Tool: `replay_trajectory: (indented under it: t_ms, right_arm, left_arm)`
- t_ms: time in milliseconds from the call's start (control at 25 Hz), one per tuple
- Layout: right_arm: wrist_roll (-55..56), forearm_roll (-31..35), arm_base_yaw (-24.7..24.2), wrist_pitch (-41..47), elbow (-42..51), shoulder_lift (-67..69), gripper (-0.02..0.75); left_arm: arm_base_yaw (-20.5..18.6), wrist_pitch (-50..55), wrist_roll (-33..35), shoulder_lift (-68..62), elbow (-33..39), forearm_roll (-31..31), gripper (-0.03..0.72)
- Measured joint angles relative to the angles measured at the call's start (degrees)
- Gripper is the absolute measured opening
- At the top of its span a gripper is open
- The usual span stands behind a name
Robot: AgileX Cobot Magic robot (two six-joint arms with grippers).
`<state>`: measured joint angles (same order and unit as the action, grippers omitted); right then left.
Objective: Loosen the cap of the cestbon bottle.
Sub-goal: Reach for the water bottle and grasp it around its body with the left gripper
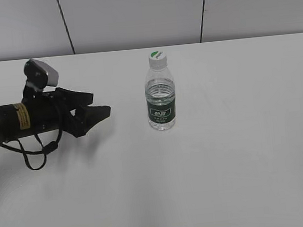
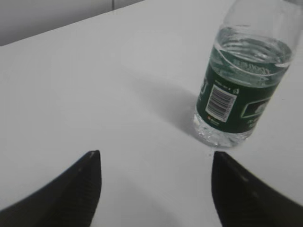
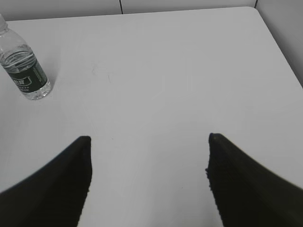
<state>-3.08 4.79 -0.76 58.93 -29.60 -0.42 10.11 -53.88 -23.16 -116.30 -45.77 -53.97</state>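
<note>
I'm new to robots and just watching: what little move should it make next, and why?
Probably the left gripper should slide toward the cestbon bottle to steady it. Its jaws are open and empty, the bottle stands upright just ahead, and the cap is untouched.

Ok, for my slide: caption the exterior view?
Left gripper, jaws open, beside an upright capped cestbon bottle on a white table.

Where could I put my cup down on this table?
Nearly anywhere: the white table is bare right of the cestbon bottle and along the whole front. Only the strip between bottle and left gripper is tighter.
</note>
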Motion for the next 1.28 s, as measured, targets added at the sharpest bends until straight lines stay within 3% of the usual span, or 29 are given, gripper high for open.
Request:
replay_trajectory:
  t_ms: [240, 960, 1280]
  right_arm:
    - [0.0, 0.0, 0.0, 0.0, 0.0, 0.0, 0.576]
    - [0.05, 0.0, 0.0, 0.0, 0.0, 0.0, 0.576]
    - [0.05, 0.0, 0.0, 0.0, 0.0, 0.0, 0.576]
  left_arm:
    - [0.0, -0.74, -2.1, -4.89, -4.78, -8.12, 0.557]
    - [0.0, -6.46, -2.32, -6.86, -5.77, -8.53, 0.572]
    - [0.0, -11.56, -7.94, -11.45, -11.79, -10.73, 0.613]
